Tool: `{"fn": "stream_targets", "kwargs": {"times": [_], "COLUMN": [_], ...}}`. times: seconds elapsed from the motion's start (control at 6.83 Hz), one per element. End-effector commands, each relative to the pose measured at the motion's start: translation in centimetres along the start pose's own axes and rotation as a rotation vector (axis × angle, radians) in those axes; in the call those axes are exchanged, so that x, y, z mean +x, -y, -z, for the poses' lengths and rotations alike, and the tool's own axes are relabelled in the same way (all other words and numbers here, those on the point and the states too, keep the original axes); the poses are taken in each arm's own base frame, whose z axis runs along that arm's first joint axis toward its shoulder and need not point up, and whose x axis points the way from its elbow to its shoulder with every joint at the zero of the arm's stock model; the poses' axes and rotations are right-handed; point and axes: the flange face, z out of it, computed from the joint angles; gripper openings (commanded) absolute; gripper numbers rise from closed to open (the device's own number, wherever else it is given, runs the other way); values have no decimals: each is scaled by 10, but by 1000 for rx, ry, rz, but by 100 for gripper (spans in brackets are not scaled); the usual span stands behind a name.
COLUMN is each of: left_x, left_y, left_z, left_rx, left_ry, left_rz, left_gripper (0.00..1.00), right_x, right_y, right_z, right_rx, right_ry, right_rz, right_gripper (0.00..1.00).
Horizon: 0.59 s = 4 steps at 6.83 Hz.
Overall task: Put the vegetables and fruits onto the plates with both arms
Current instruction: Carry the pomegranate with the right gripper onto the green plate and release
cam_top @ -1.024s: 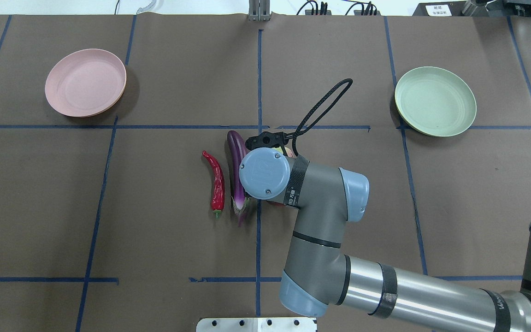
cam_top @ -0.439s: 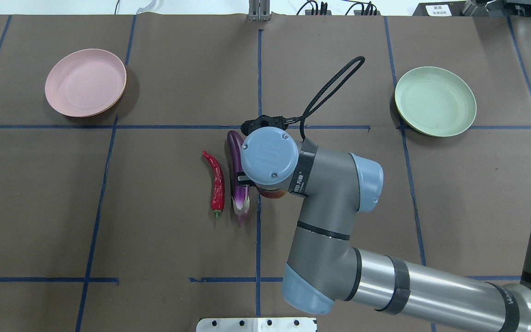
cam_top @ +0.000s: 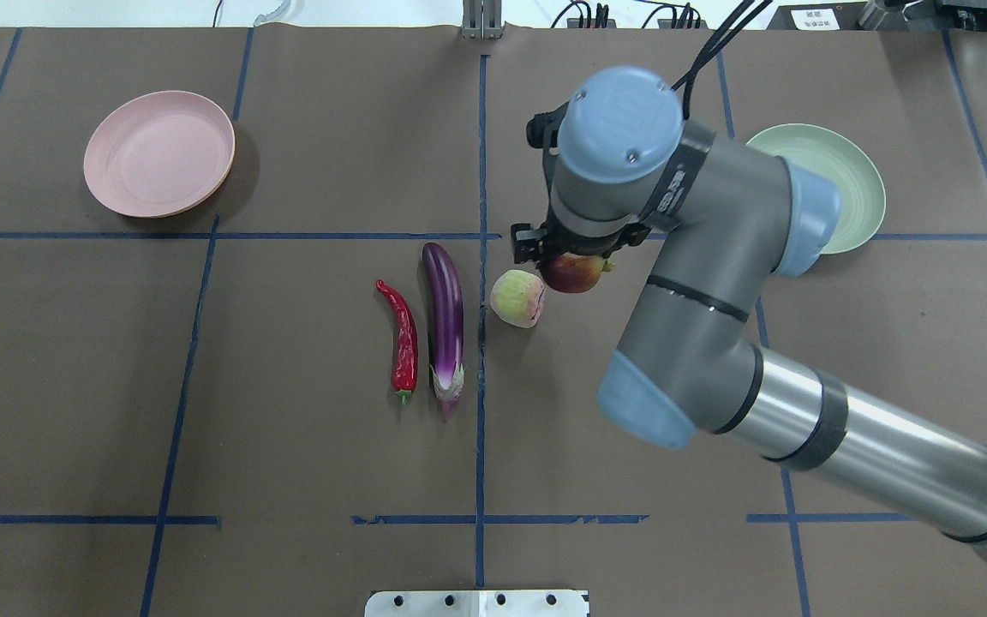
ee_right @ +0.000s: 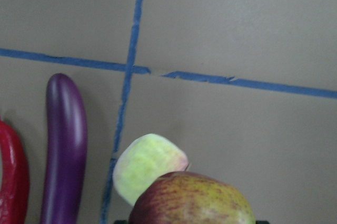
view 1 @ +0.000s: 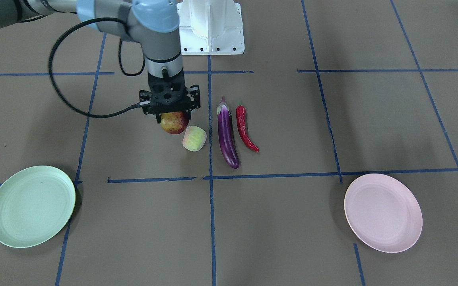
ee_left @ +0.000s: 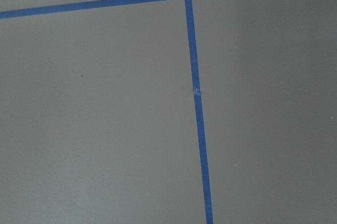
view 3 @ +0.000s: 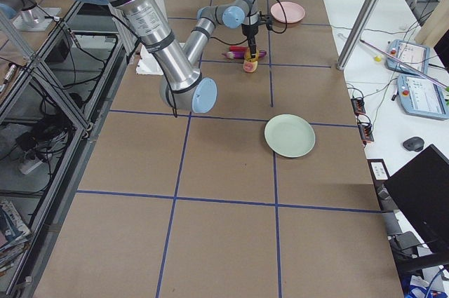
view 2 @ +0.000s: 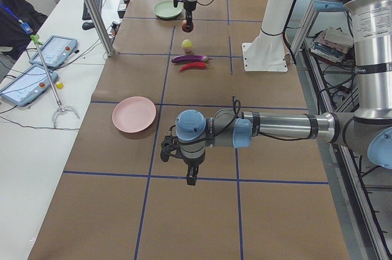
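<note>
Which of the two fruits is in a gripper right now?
The red-and-yellow fruit: the right gripper is shut on it, above the table. The pale green fruit lies free on the table beside the eggplant.

My right arm [cam_top: 845,437]: reaching out over the surface, wrist pointing straight down.
My right jaws: clamped on a red-and-yellow fruit [view 1: 174,122], held off the surface.
My left arm [view 2: 282,126]: stretched out low, wrist turned down.
My left jaws: empty; how far open, too small to judge.

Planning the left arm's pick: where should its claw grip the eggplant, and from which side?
Probably take the eggplant at mid-body, from straight above, closing across its width. It lies flat and long; the chili lies beside it, apart, leaving a finger gap.
</note>
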Motion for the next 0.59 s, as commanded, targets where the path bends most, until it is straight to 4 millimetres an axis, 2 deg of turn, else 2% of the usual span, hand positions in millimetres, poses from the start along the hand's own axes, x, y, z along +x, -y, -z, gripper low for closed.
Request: {"fn": "stream_targets", "kwargs": {"times": [0.0,0.29,0.44], "left_x": [0,0,0], "left_y": [0,0,0], "left_z": [0,0,0], "left_rx": [3,1,1], "left_ry": [0,0,0], "left_rz": [-3,-1,-1], "left_gripper": [100,100,100], "right_x": [137,293,357], "right_y": [51,74,75], "right_z": [-5,-61,-87], "right_rx": [-38,-28,-53], "right_ry": [10,90,88], "right_rz": [116,216,262], "right_gripper": [0,0,0]}}
